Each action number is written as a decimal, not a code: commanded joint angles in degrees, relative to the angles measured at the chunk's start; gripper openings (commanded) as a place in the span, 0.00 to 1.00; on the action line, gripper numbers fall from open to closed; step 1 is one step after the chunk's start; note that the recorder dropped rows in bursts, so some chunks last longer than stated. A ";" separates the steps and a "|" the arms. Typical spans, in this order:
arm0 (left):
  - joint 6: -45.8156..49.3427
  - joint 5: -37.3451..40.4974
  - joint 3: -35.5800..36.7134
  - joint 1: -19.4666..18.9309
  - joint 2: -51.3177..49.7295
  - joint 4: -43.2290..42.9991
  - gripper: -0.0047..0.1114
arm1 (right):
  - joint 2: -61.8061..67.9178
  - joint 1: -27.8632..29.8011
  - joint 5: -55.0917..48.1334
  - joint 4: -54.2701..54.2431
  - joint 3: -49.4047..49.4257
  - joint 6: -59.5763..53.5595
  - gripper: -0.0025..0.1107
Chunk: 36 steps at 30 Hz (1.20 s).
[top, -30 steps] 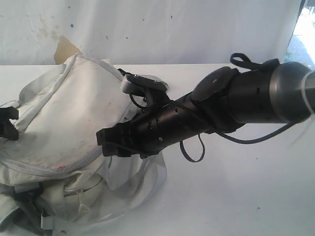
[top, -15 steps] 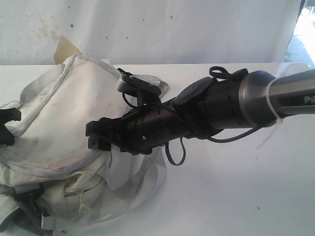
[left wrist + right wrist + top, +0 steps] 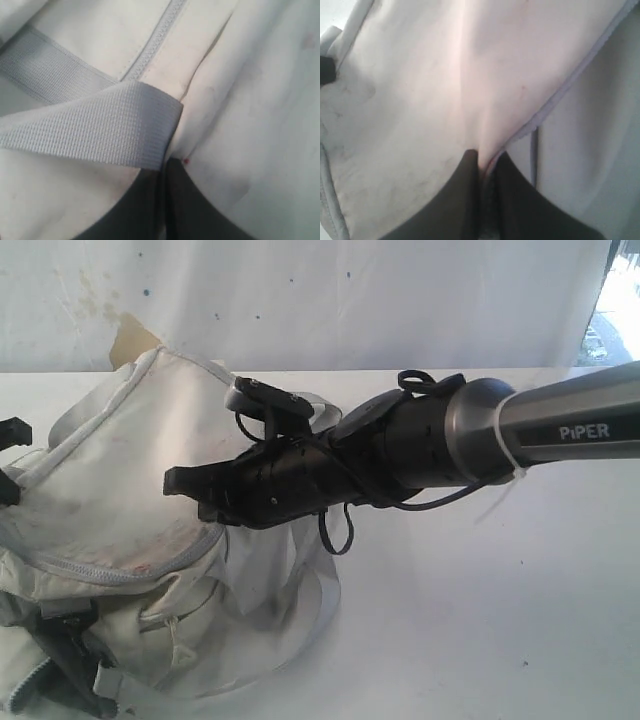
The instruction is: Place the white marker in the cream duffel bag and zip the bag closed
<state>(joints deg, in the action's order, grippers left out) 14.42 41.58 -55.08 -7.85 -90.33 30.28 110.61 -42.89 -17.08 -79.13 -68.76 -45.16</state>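
Observation:
The cream duffel bag [image 3: 120, 470] lies at the table's left, its grey zipper [image 3: 110, 573] curving across the front. No white marker shows in any view. My right gripper [image 3: 185, 485] reaches across over the bag; in the right wrist view it [image 3: 487, 157] is shut on a raised fold of bag fabric [image 3: 420, 100] beside the zipper [image 3: 570, 85]. My left gripper [image 3: 8, 458] sits at the bag's far left edge. In the left wrist view it [image 3: 164, 167] is shut at a fabric seam [image 3: 260, 100], just under a grey strap [image 3: 100, 125].
The white table [image 3: 480, 620] stretches to the right of the bag. A grey strap loop [image 3: 325, 590] lies under my right arm. Black buckles [image 3: 65, 640] sit at the bag's lower left. A stained white wall [image 3: 300, 300] stands behind.
My right arm has moved left and slightly up across the bag, and the gripper has just closed on the fabric. The bag's top has shifted and the left gripper has edged outward.

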 commanded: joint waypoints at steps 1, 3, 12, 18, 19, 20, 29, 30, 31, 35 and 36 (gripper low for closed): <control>-5.23 -0.31 -0.38 -0.05 3.06 -4.27 0.04 | -0.11 0.26 1.94 4.28 -3.76 -1.28 0.02; -7.09 -0.43 -0.38 -0.05 3.73 -5.42 0.04 | -0.01 0.92 3.21 6.89 -5.03 -1.12 0.02; -9.69 -0.18 -0.38 -0.05 3.65 -5.93 0.04 | 3.75 6.02 2.25 6.89 -5.49 -1.12 0.02; -9.69 -0.83 -0.38 -0.05 3.53 -5.93 0.04 | 4.92 6.72 -4.24 7.14 -5.49 -1.12 0.02; -9.58 -0.97 -0.38 -0.05 3.53 -5.93 0.04 | 4.92 6.72 -5.83 7.14 -5.49 -1.12 0.02; -9.58 -1.22 -0.38 -0.05 3.53 -5.93 0.04 | 4.92 6.72 -6.94 7.14 -5.49 -1.23 0.02; -9.58 -1.47 -0.38 -0.05 3.53 -5.11 0.04 | 4.02 6.89 -10.03 9.36 -6.08 -3.94 0.38; -9.22 -1.61 -0.38 -0.05 3.53 -5.11 0.04 | 3.76 6.89 -9.92 9.95 -6.08 -3.94 0.41; -8.42 -1.76 -0.38 -0.05 3.53 -5.11 0.04 | 3.48 6.89 -9.79 10.48 -6.08 -3.94 0.42; -8.03 -2.27 -0.38 -0.05 3.53 -5.11 0.14 | 2.45 6.89 -9.79 10.61 -6.08 -3.94 0.44; -7.91 -2.36 -0.38 -0.05 3.53 -5.11 0.19 | 2.06 6.89 -9.79 10.61 -6.08 -3.94 0.44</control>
<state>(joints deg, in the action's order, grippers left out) 6.07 40.99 -55.21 -7.60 -87.38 25.80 113.99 -36.58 -26.75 -69.05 -74.82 -48.16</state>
